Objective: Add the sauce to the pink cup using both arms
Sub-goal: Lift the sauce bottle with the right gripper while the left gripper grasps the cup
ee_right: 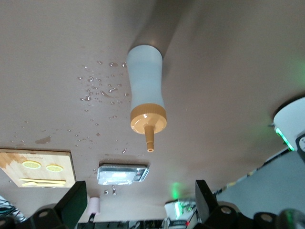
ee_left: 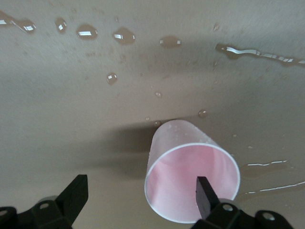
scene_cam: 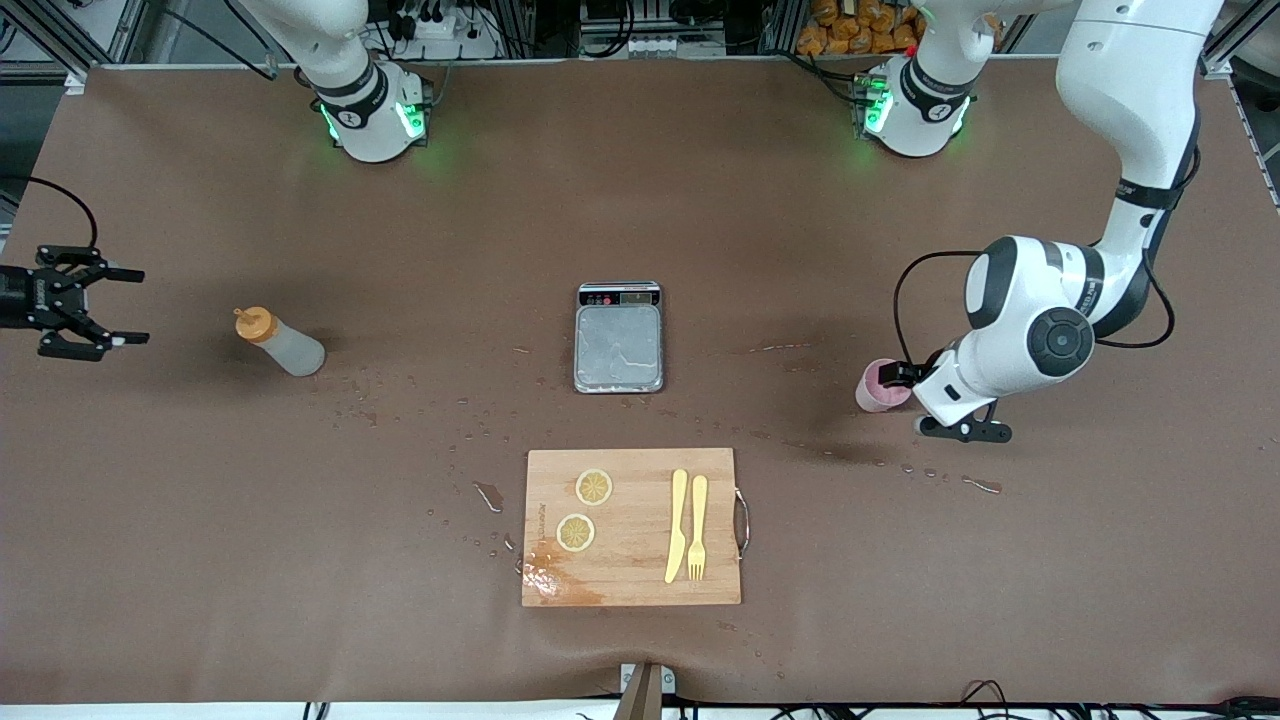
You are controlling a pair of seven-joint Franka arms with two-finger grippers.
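The left gripper (scene_cam: 925, 395) is seen low at the pink cup (scene_cam: 879, 386), toward the left arm's end of the worktop (scene_cam: 640, 200), with its fingers spread; in the left wrist view one finger (ee_left: 204, 195) overlaps the cup's rim and the other stands clear beside it, so nothing is pinched yet. The right gripper (scene_cam: 118, 306) is held spread and empty at the right arm's end, the sauce (scene_cam: 280, 341) lying toward three o'clock from it in the front view. The bottle appears upright, its nozzle pointing up toward the right wrist camera. Each arm is nearer its own thing. Between them sit the wooden board (scene_cam: 632, 527) and the scale (scene_cam: 619, 337). The left wrist view best shows the cup's empty pink inside (ee_left: 190, 183); only the front view shows how well apart cup and bottle stand.
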